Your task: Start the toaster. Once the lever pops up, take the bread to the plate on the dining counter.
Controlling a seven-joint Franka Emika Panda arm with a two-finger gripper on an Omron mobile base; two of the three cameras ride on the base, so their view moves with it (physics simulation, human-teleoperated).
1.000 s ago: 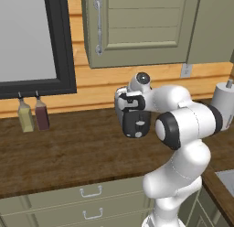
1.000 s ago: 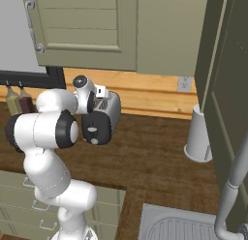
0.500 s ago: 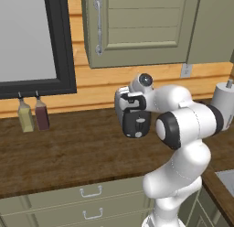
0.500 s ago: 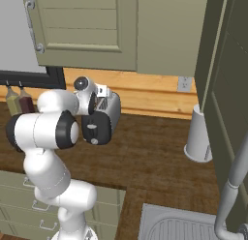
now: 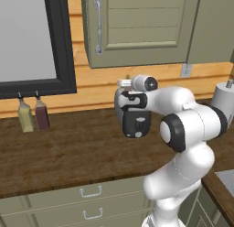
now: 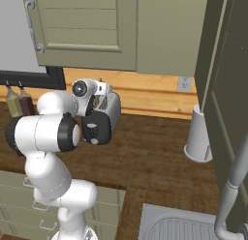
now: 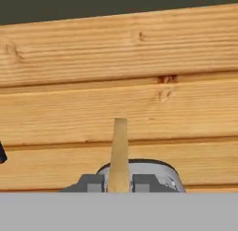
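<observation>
At the bottom centre of the hand view the claw [image 7: 118, 183] pinches the bread [image 7: 119, 151], apparently held edge-on above the toaster [image 7: 160, 172]. The hold is low on the slice, so a quick swing could slip or tilt it.

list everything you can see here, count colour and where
toaster: 1, shiny silver, on the dark wood counter by the wall, right behind the hand
bread: 1 slice, tan, upright between the fingertips above the toaster
bottles: 2, one yellowish and one dark red, on the counter under the window
paper towel roll: 1, white, upright at the right end of the counter
counter: 1, dark wood, with handled grey-green drawers below
wall cabinets: grey-green, above the plank wall
outlet: 1, pale, on the plank wall
sink: 1, grey, lower right, with a grey faucet
gripper: 1, dark fingertips, shut on the bread
</observation>
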